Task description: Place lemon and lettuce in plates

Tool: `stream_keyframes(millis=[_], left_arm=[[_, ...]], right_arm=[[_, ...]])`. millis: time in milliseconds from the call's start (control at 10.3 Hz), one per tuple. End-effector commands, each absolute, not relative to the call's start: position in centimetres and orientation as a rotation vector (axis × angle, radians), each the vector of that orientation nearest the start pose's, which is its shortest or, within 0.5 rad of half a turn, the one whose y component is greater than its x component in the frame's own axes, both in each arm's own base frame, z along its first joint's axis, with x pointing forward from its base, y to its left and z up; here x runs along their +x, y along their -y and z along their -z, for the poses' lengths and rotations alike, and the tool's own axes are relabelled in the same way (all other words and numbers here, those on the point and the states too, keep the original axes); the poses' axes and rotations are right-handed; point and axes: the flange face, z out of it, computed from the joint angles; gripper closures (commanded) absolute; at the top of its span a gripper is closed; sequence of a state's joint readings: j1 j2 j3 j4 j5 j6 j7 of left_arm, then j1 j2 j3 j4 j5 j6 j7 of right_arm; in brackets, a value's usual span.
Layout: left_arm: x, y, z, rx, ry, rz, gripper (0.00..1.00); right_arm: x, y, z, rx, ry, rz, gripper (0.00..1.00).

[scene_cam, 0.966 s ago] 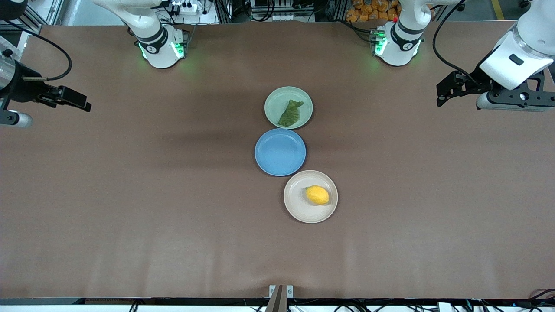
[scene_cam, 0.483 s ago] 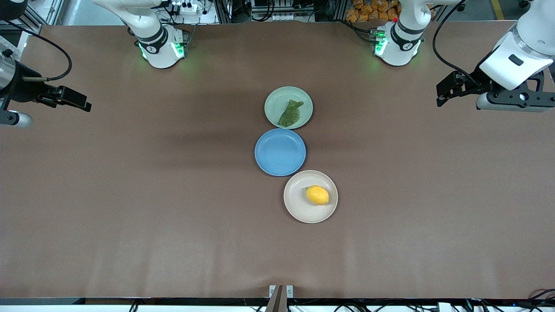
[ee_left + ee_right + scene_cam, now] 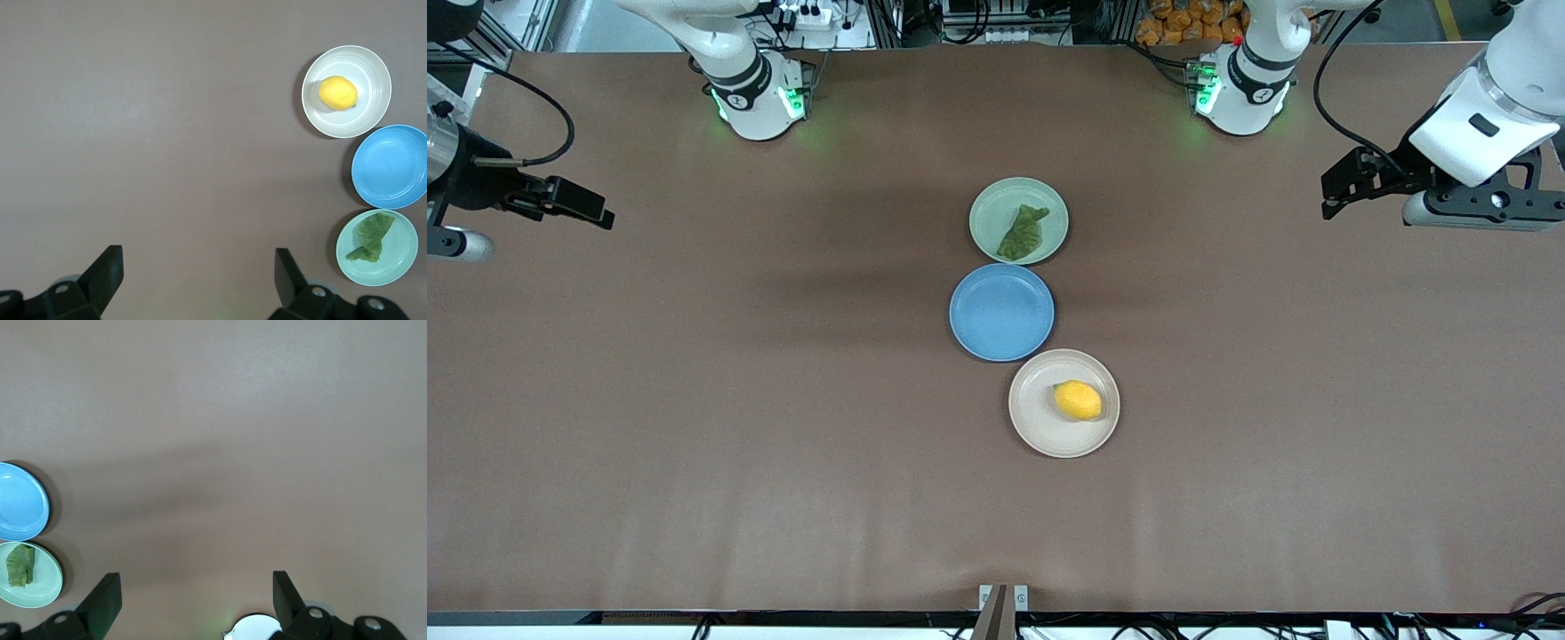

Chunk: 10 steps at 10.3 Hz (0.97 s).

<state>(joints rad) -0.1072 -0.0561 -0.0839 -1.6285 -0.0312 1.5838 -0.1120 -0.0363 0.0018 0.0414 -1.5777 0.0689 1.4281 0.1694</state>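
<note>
The lemon [image 3: 1078,400] lies in the beige plate [image 3: 1036,425], the plate nearest the front camera; both show in the left wrist view, the lemon [image 3: 337,93] in the beige plate [image 3: 370,72]. The lettuce [image 3: 1022,233] lies in the pale green plate [image 3: 991,209], also in the left wrist view [image 3: 369,237] and the right wrist view [image 3: 19,564]. My left gripper [image 3: 1341,185] is open and empty, up over the left arm's end of the table. My right gripper [image 3: 580,204] is open and empty, up over the right arm's end.
An empty blue plate [image 3: 1001,312] sits between the green and beige plates, touching both. The three plates form a line in the table's middle. The brown tabletop [image 3: 694,400] spreads wide around them. Both arm bases stand along the table's edge farthest from the front camera.
</note>
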Motion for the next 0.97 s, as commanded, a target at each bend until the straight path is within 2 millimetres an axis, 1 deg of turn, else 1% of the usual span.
stream_keyframes(millis=[0, 290, 773, 870], left_arm=[[52.78, 10.93, -63.18, -3.164, -0.141, -0.001, 0.0], [52.84, 10.42, -63.26, -3.162, -0.146, 0.002, 0.0], [52.88, 10.41, -63.11, -3.16, -0.146, -0.003, 0.0], [52.85, 10.33, -63.19, -3.161, -0.146, 0.0, 0.0]], right_arm=[[54.12, -0.77, -61.35, -3.055, -0.242, -0.233, 0.0], [54.12, -0.75, -61.35, -3.056, -0.242, -0.233, 0.0], [54.12, -0.53, -61.35, -3.06, -0.245, -0.232, 0.0], [54.22, -0.19, -61.3, -3.061, -0.213, -0.226, 0.0]])
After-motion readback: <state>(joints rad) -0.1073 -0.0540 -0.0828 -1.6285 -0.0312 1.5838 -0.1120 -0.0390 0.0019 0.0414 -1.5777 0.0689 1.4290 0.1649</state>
